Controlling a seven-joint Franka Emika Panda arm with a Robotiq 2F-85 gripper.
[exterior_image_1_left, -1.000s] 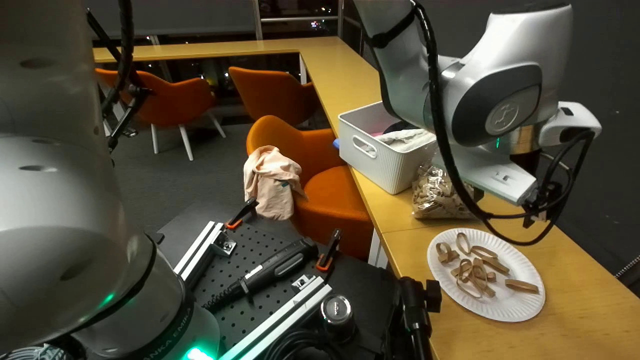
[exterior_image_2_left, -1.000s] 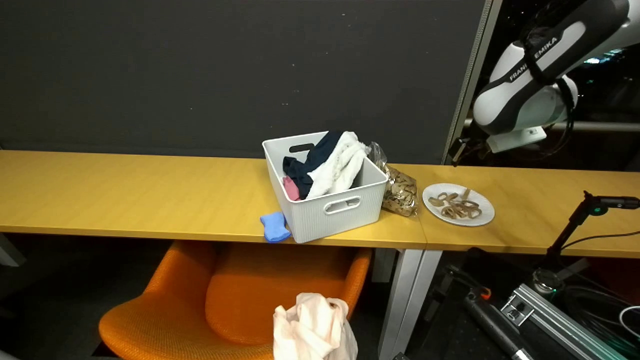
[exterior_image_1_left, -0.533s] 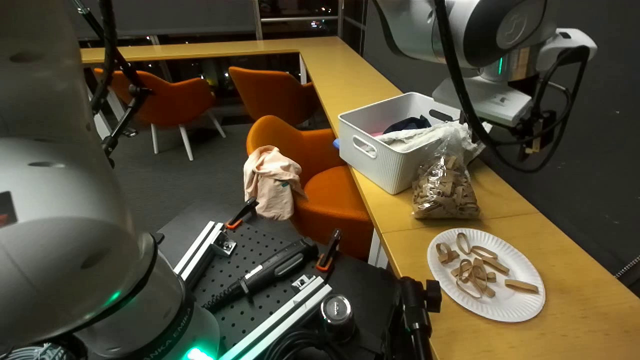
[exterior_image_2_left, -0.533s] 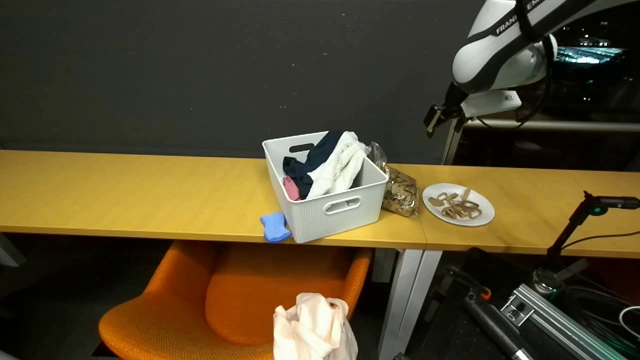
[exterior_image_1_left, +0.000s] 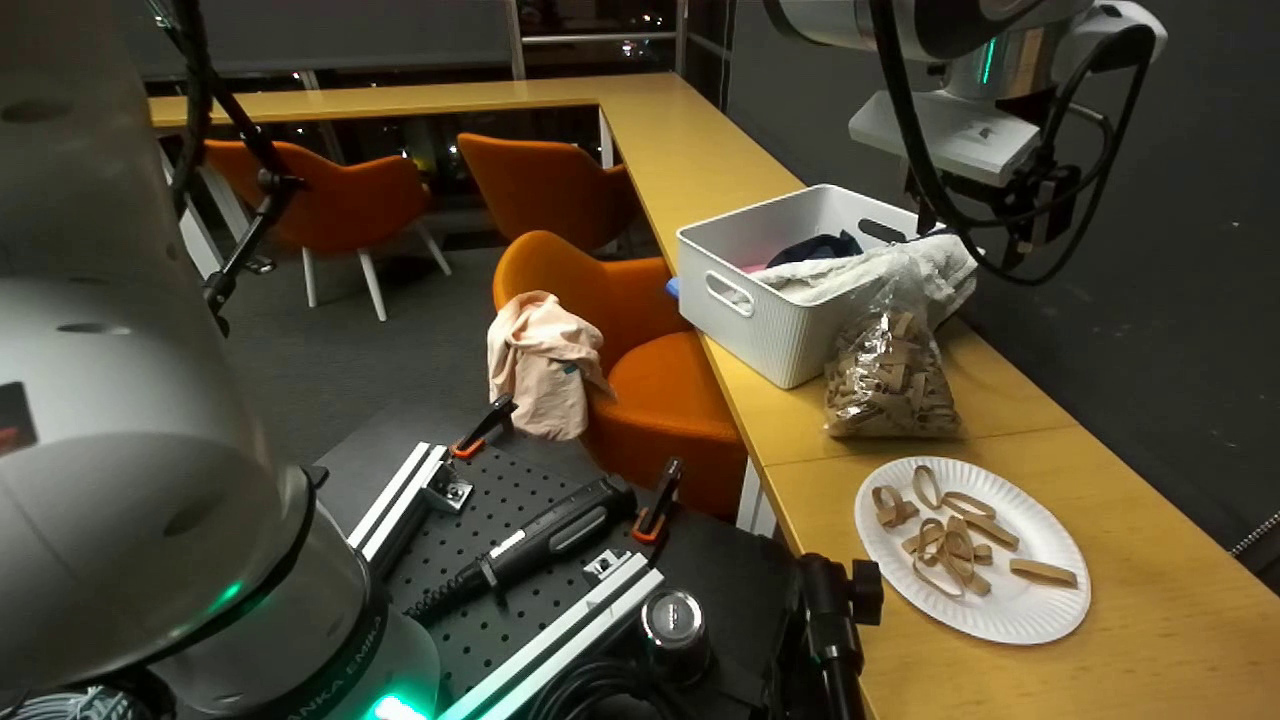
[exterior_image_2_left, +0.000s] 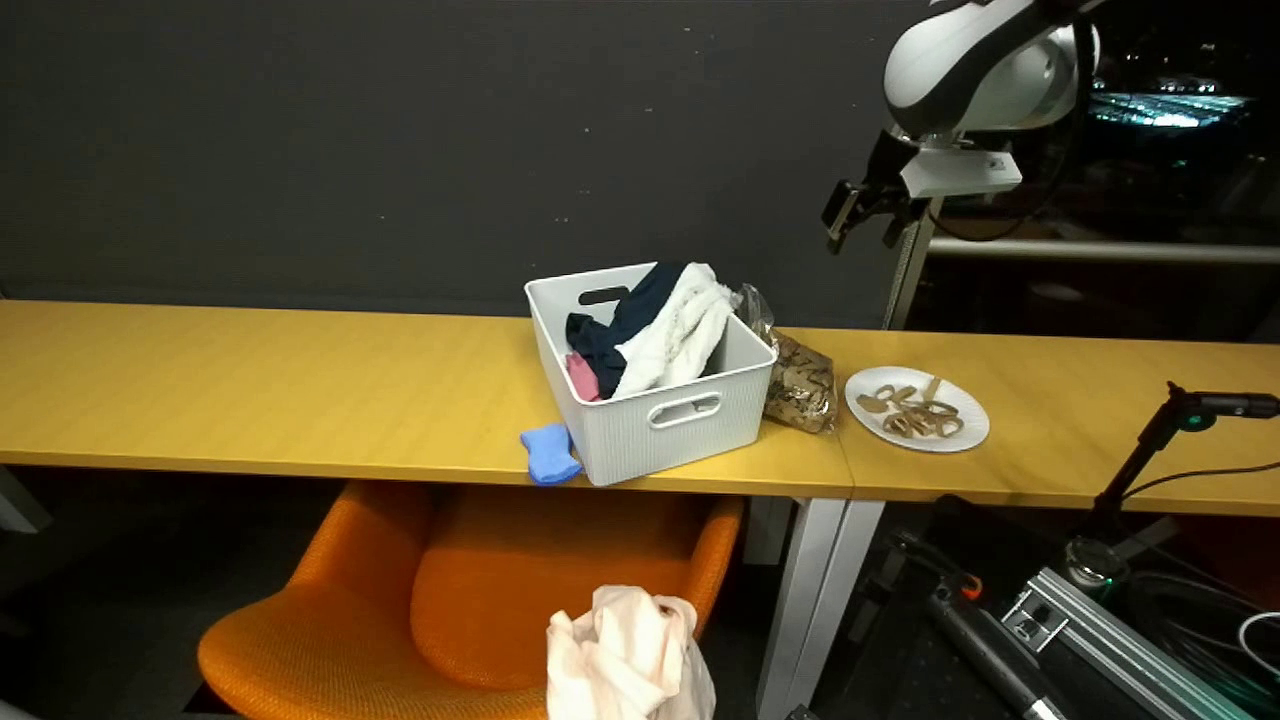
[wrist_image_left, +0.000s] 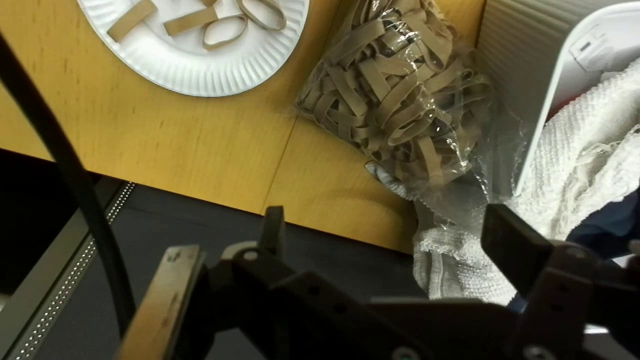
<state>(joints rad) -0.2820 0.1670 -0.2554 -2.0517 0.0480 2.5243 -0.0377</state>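
Observation:
My gripper (wrist_image_left: 390, 232) is open, with nothing between its fingers. In both exterior views the gripper (exterior_image_1_left: 970, 238) (exterior_image_2_left: 864, 240) hangs in the air above the table, near the dark wall. Nearest below it is a white knit cloth (wrist_image_left: 462, 262) (exterior_image_1_left: 945, 262) draped over the rim of a white ribbed bin (exterior_image_1_left: 770, 335) (exterior_image_2_left: 650, 455). A clear bag of tan bands (exterior_image_1_left: 890, 390) (wrist_image_left: 395, 95) leans against the bin. A white paper plate (exterior_image_1_left: 1020, 622) (wrist_image_left: 200, 85) beside the bag carries several tan bands (exterior_image_1_left: 940, 550). The bin also holds dark blue cloth (exterior_image_2_left: 640, 310) and pink cloth (exterior_image_2_left: 582, 378).
A blue cloth (exterior_image_2_left: 550, 455) lies by the bin at the table's (exterior_image_2_left: 250, 390) front edge. An orange chair (exterior_image_1_left: 670, 385) with a pale pink cloth (exterior_image_1_left: 545, 365) stands in front. A dark wall (exterior_image_2_left: 400, 150) backs the table. A black perforated board (exterior_image_1_left: 500, 560) bears a tool (exterior_image_1_left: 560, 530).
My gripper has risen and moved from above the plate towards the bin, uncovering the bag and the bin's far end. The bin, bag, plate and cloths stay in place.

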